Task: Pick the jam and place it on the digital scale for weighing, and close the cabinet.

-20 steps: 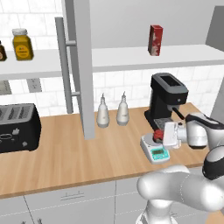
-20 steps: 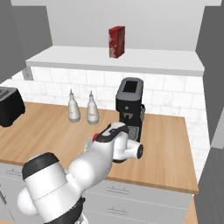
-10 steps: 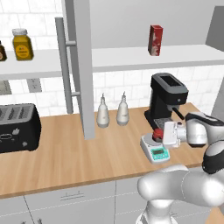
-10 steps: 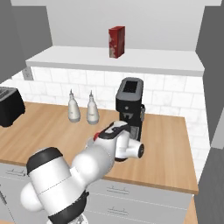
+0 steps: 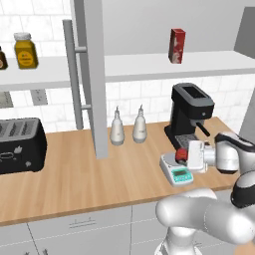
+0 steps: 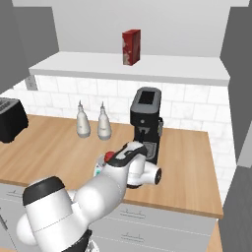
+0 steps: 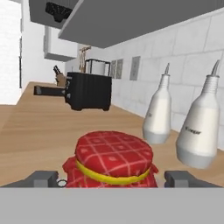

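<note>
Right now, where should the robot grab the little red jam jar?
Best guess: around the jam's round body below its cloth-covered lid, coming level from the side. The gripper's fingertips already sit either side of the squat jar.

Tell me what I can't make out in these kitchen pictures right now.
- Whether the jam rests on the scale: left base view, the gripper covers the contact.
- Gripper's hold on the jam: hand view, the gripper housing hides the lower contact area.
- Scale display reading: left base view, too small.
- Scale in right base view: the arm hides nearly all.
- Cabinet doors: cut off by picture edges.
</note>
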Robot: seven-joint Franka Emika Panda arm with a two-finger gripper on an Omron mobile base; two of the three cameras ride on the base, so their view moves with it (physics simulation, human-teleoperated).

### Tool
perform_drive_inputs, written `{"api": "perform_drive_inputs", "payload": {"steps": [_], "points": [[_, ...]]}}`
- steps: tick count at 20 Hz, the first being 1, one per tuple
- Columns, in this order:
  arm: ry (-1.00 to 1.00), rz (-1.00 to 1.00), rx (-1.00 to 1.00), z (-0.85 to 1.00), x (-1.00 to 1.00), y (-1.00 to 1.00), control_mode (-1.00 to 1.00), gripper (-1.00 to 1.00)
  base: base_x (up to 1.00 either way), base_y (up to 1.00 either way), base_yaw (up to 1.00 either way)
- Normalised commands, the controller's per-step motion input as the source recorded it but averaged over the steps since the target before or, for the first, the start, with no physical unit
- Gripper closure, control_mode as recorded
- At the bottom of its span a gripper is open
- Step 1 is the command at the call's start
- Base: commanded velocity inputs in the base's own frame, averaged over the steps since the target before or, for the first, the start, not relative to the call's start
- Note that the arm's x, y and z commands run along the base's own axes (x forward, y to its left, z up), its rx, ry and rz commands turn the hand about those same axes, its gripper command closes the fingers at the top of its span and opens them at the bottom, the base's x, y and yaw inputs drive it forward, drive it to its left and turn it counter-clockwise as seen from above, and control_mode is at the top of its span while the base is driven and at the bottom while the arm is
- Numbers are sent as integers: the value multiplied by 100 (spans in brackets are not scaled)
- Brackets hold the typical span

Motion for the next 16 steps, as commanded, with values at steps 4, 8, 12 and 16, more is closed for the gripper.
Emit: {"api": "perform_drive_inputs", "payload": {"steps": [4, 8, 12, 16], "points": [[-12, -6, 0, 0, 12, 49, -100, -100, 0, 0, 0], [-4, -3, 3, 0, 4, -26, -100, -100, 0, 0, 0], [-1, -2, 6, 0, 0, -56, -100, -100, 0, 0, 0], [-1, -4, 9, 0, -16, -67, -100, -100, 0, 0, 0]]}}
